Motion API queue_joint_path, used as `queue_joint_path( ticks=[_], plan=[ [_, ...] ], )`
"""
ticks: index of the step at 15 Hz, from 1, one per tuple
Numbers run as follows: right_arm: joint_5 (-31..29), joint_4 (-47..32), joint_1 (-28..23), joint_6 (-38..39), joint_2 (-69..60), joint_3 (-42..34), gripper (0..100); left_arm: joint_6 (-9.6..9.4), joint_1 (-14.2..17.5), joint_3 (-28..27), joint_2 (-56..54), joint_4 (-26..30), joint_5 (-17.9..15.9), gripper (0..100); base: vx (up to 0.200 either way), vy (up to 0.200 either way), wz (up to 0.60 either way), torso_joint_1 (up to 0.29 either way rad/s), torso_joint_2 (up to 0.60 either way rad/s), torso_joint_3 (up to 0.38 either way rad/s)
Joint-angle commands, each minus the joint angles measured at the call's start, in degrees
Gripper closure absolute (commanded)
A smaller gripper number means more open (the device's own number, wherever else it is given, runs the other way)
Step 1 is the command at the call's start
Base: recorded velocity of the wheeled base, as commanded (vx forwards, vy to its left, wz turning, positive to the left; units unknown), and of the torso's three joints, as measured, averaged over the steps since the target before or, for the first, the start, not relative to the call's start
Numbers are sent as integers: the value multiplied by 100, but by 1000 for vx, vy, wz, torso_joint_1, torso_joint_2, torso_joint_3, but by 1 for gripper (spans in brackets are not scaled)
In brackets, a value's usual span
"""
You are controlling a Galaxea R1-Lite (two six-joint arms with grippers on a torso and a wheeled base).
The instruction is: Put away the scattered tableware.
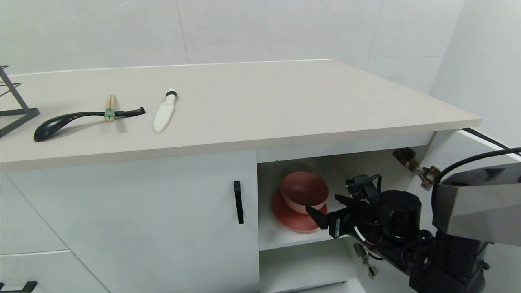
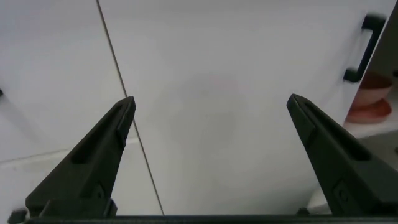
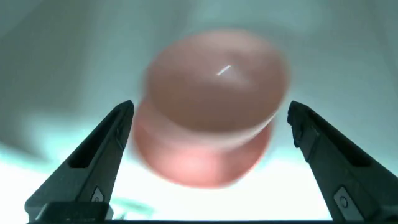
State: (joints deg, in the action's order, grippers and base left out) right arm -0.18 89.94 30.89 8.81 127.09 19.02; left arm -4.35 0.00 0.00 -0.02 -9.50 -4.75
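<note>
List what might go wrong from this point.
1. The open right gripper sits close to the pink bowl stacked on the plate. A nudge could push the bowl off.
2. The arm's cable runs near the open door's hinge and might snag.
3. The black ladle crosses the chopsticks, so lifting one may roll the other.

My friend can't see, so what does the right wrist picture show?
A pink bowl sits on a pink plate on a white cupboard shelf. The right gripper faces them, its two black jaws wide open, touching nothing.
</note>
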Motion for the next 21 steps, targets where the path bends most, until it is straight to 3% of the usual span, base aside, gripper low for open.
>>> queue_joint_path(
  ticks=[1,2,4,7,9,13,16,21],
  plan=[
    [1,6,725,-29,-1142,-935,0,-39,0,0,2,36,-8,0,0,0,0,0,0,0],
    [1,6,1015,-38,-1608,-1260,0,-66,0,0,2,405,1,0,0,0,0,0,0,0],
    [1,6,1094,-117,-2206,-1515,0,-75,-9,0,2,914,10,0,0,0,0,0,0,0],
    [1,6,954,-134,-2988,-1831,0,-22,-9,0,2,906,27,0,0,0,0,0,0,0],
    [-34,6,594,-187,-3331,-1902,0,119,-9,0,2,923,71,0,0,0,0,0,0,0],
    [-96,-223,128,-301,-3674,-1902,0,101,-9,0,2,923,106,0,0,0,0,0,0,0],
    [-87,-882,-66,-530,-4438,-1902,0,233,-9,0,2,941,124,0,-133,0,0,-2,2,2],
    [-96,-2956,-197,-539,-5827,-1902,0,242,-9,0,2,941,115,0,-120,0,0,1,1,0]
  ],
)
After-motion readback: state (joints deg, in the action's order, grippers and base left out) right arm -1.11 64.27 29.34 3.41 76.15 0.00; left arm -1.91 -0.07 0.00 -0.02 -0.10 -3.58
